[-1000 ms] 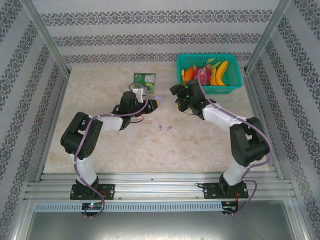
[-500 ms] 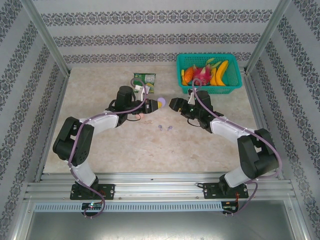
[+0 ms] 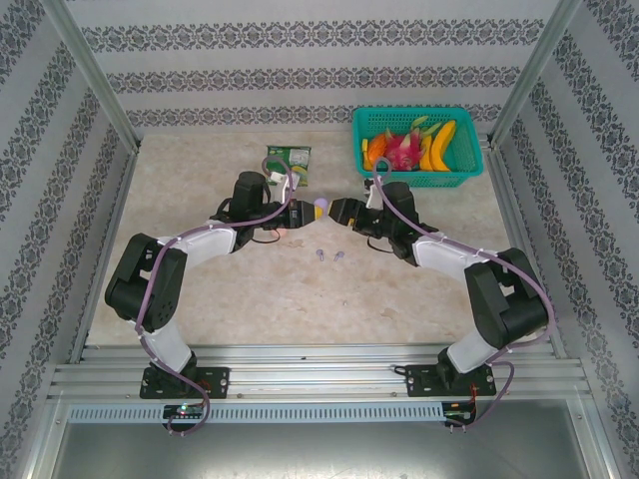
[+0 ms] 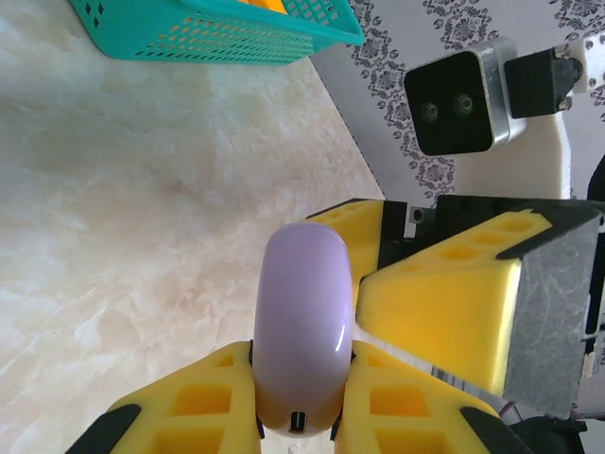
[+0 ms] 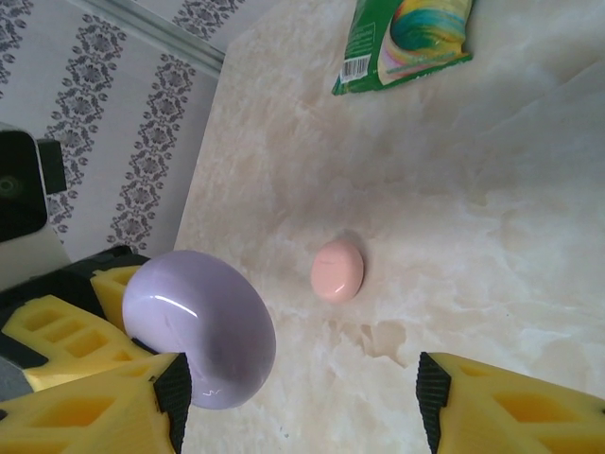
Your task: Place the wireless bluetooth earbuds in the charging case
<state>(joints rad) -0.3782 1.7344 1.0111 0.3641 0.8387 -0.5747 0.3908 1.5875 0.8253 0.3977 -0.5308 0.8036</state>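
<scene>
Our left claw (image 3: 306,211) clenches the light, probably slippery lilac case (image 4: 302,322) edgewise, so our released right claw (image 3: 339,212) should pinch its rim.

A green packet (image 3: 289,163) lies left of teal basket (image 3: 449,178).

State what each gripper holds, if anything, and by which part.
The left gripper pinches the lilac charging case by its broad faces, near the port end. The right gripper is open, holding nothing.

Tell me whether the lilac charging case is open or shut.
Shut. The lilac charging case, clamped in the left gripper, shows one smooth rounded shell with no lid raised; the right wrist view shows the same.
</scene>
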